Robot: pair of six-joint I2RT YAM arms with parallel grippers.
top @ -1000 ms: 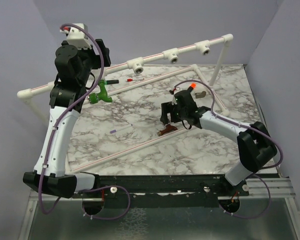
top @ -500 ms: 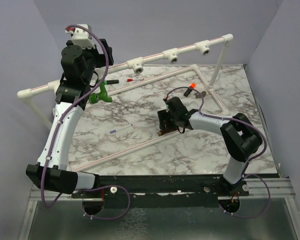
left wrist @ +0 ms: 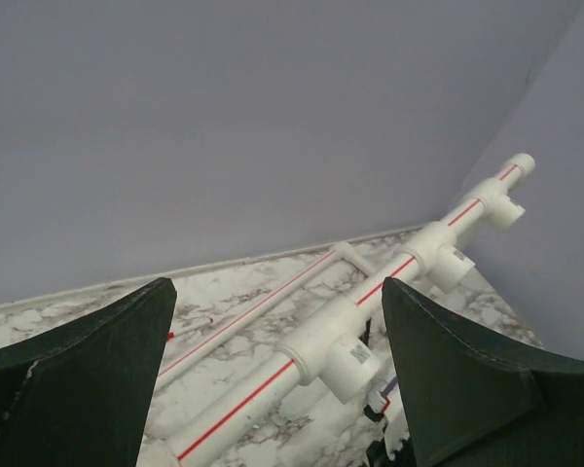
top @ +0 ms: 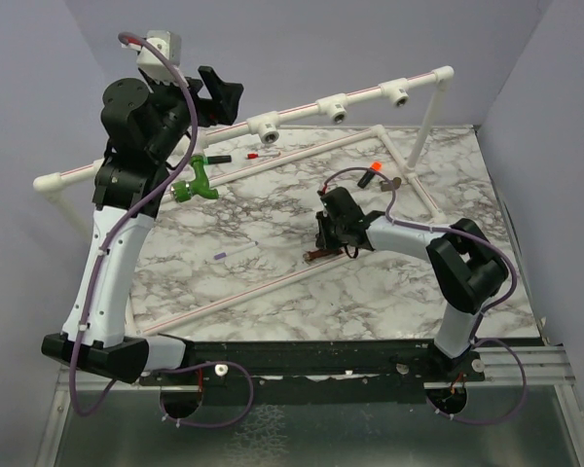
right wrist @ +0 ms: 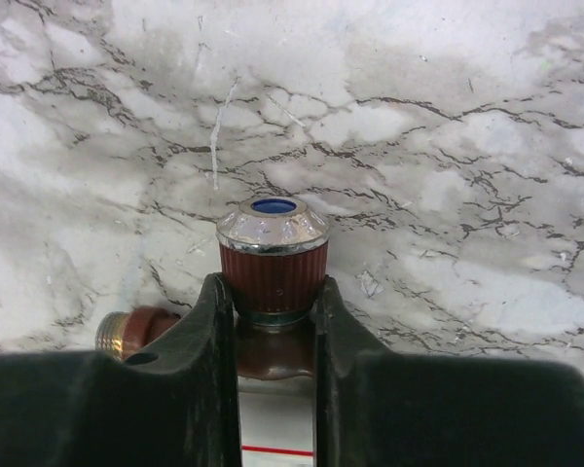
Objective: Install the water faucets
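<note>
My right gripper is down on the marble table, shut on the dark reddish-brown faucet. Its fingers clamp the ribbed knob just under the chrome cap; the brass threaded end sticks out to the left. The green faucet is fitted to the top pipe at the left, beside the left arm. My left gripper is raised and open, empty, facing the white top pipe. Its nearest tee socket sits between the fingers but further off.
The top pipe carries two more tees. A low pipe crosses the table under the brown faucet. An orange-and-black cylinder and a grey-brown bent piece lie behind the right gripper. Small red bits lie near the back.
The right gripper has dropped onto the reddish-brown faucet and shut on it. The left arm has lifted and turned its open gripper toward the top pipe.
</note>
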